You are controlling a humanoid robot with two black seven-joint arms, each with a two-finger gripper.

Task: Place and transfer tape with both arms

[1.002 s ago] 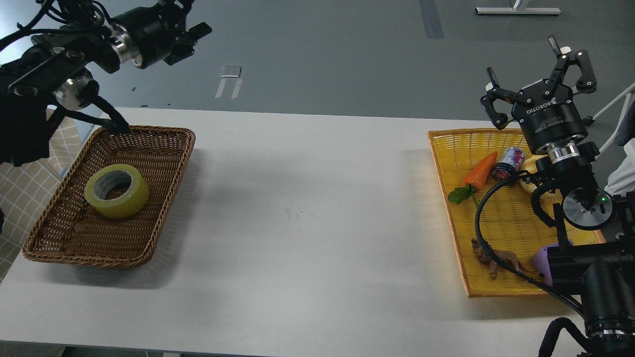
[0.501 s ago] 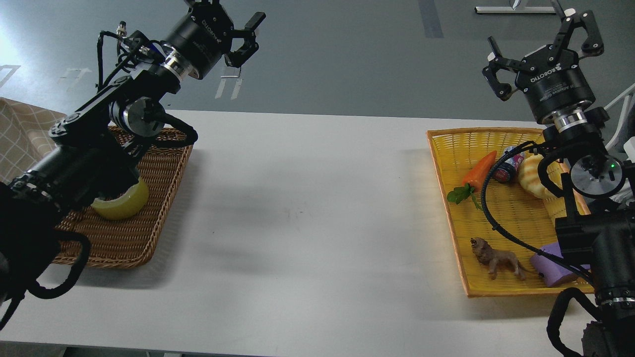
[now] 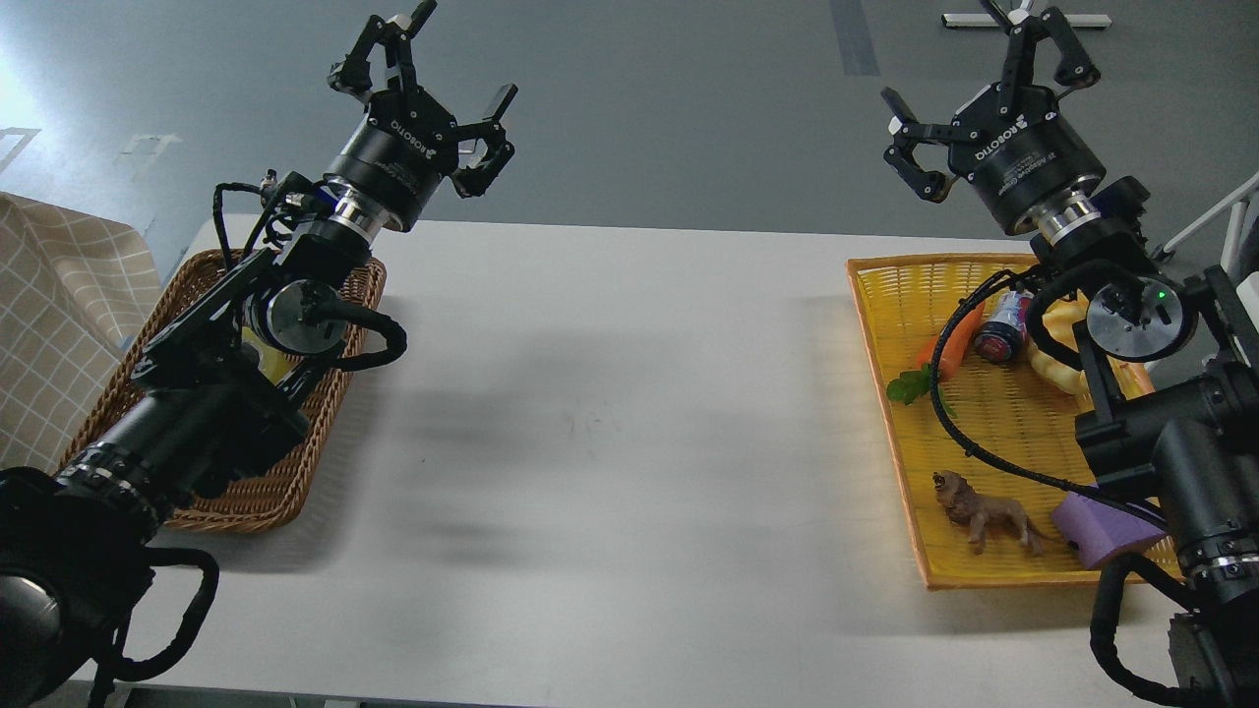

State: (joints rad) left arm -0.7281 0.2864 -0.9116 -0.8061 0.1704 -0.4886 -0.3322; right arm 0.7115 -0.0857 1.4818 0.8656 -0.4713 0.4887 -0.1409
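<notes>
The tape [image 3: 256,356] lies in the brown wicker basket [image 3: 258,503] at the left. Only a yellowish sliver of it shows behind my left arm. My left gripper [image 3: 433,74] is open and empty, raised high past the basket's far right corner, fingers pointing up and away. My right gripper [image 3: 984,69] is open and empty, raised above the far edge of the yellow tray [image 3: 890,267] at the right.
The yellow tray holds a toy carrot [image 3: 932,351], a small can [image 3: 999,330], a croissant-shaped bread toy [image 3: 1050,369], a brown lion figure [image 3: 989,516] and a purple block [image 3: 1097,531]. A checked cloth [image 3: 59,324] hangs at the far left. The white table [image 3: 629,413] spans between basket and tray.
My left arm has swung in over the basket and now hides most of the tape, its gripper turning upward. My right gripper has risen and moved left.
</notes>
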